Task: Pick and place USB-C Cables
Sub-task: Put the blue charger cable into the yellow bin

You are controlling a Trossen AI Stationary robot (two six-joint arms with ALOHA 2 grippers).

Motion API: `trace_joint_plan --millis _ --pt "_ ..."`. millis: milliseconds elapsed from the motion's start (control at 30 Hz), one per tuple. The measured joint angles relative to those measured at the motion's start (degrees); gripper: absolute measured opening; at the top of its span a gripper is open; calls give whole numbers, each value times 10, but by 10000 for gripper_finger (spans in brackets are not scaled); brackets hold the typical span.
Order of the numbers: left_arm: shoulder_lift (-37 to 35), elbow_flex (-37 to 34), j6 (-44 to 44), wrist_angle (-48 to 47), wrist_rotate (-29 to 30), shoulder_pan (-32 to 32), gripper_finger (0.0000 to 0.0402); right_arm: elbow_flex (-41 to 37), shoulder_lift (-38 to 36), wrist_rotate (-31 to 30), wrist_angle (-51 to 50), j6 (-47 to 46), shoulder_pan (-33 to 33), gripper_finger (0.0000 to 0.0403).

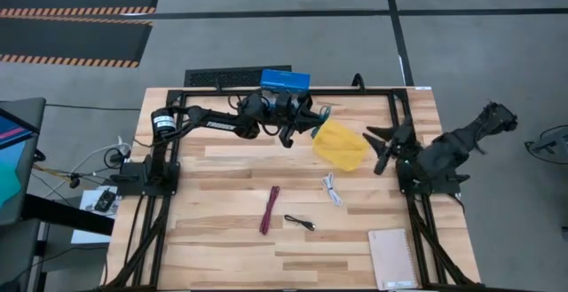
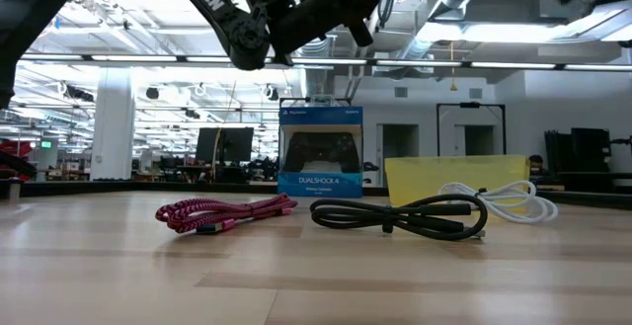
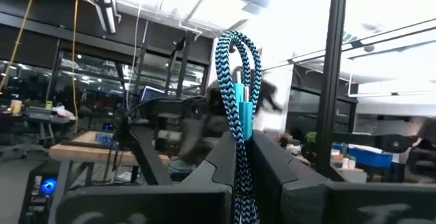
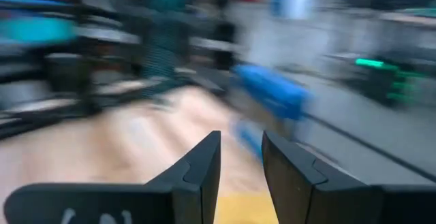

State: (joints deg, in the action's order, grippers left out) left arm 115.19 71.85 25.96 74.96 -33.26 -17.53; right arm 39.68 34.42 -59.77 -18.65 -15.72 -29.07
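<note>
My left gripper (image 1: 312, 119) is raised above the table's far middle, just left of the yellow tray (image 1: 342, 146), and is shut on the teal cable (image 3: 238, 54). The maroon cable (image 1: 269, 209), the black cable (image 1: 300, 223) and the white cable (image 1: 331, 188) lie flat on the wood nearer the front. They also show in the low view: maroon cable (image 2: 222, 211), black cable (image 2: 400, 214), white cable (image 2: 504, 199). My right gripper (image 1: 380, 147) moves, partly open, just right of the tray, touching nothing. My left gripper pinches the teal cable's bundle between its two fingers (image 3: 272, 169), at the lower stretch (image 3: 242, 157) of the bundle. The fingers point roughly toward the table's right and lie across the cable. Its looped end (image 3: 235, 43) sticks out past the fingertips, and the cable is lifted clear of the table.
A blue box (image 1: 285, 80) stands at the table's far edge behind the left gripper. A pale notebook (image 1: 392, 258) lies at the near right corner. The tray (image 2: 454, 179) sits between the two grippers. Bare wood stretches along the near left of the table.
</note>
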Motion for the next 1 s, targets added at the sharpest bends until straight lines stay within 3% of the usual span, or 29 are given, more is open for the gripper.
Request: trace_joint_plan --millis 100,167,267,400,600,733,1000 --pt "0 0 0 0 0 -1 4 0 -27 178 115 116 63 134" --pt "0 0 1 0 0 0 4 1 -35 222 146 156 107 134" --pt "0 0 6 0 0 0 4 -17 -44 233 142 144 171 134" --pt "0 3 6 -2 0 0 4 -77 -44 305 171 97 252 134" --pt "0 37 -6 -47 -31 -2 4 -144 -45 401 327 82 355 140" --pt "0 59 -38 -85 -35 -5 4 -146 -40 419 333 82 386 175" --pt "20 78 -69 -126 -20 -29 4 -146 -4 420 375 110 385 278"
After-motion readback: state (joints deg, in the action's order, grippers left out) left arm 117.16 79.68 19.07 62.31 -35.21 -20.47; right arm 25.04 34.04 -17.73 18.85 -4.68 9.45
